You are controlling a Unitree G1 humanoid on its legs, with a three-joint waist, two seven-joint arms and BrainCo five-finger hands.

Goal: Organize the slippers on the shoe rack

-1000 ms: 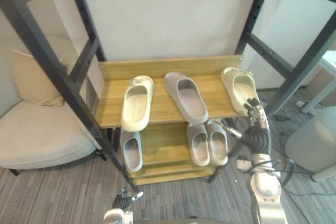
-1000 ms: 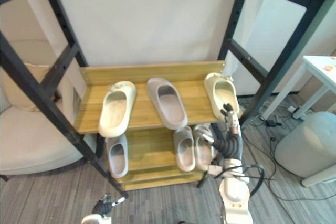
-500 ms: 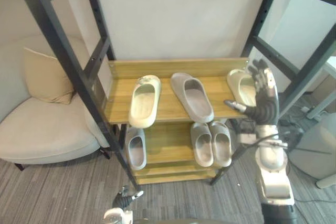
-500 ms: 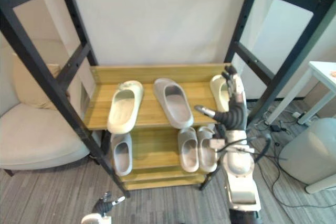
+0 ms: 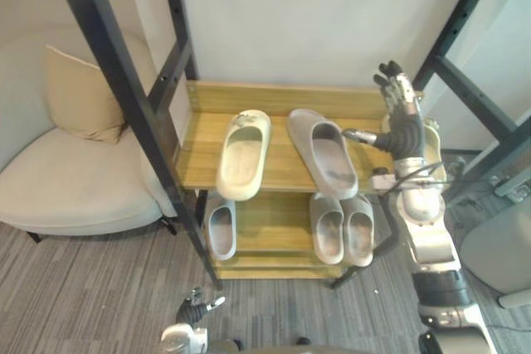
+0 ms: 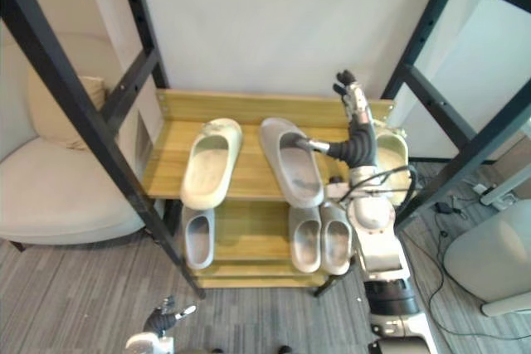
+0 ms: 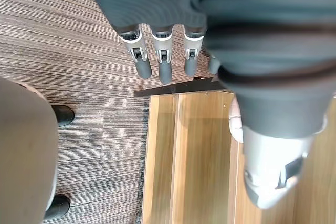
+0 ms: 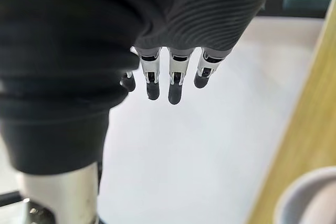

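Cream in colour, the right-end slipper [image 6: 393, 148] lies on the top shelf of the shoe rack [image 5: 282, 102], just below and beside the right hand [image 5: 401, 126] and partly hidden by its wrist. Its long axis runs front to back. The hand's fingers are straight and apart, holding nothing, with the thumb pointing toward the grey slipper [image 5: 323, 153] at mid-shelf. The matching cream slipper [image 5: 243, 155] sits at the shelf's left end, slightly slanted, so the grey one separates the pair. The right hand is far nearer. The left hand [image 5: 195, 308] hangs low near the floor, fingers relaxed and empty. No writing is readable.
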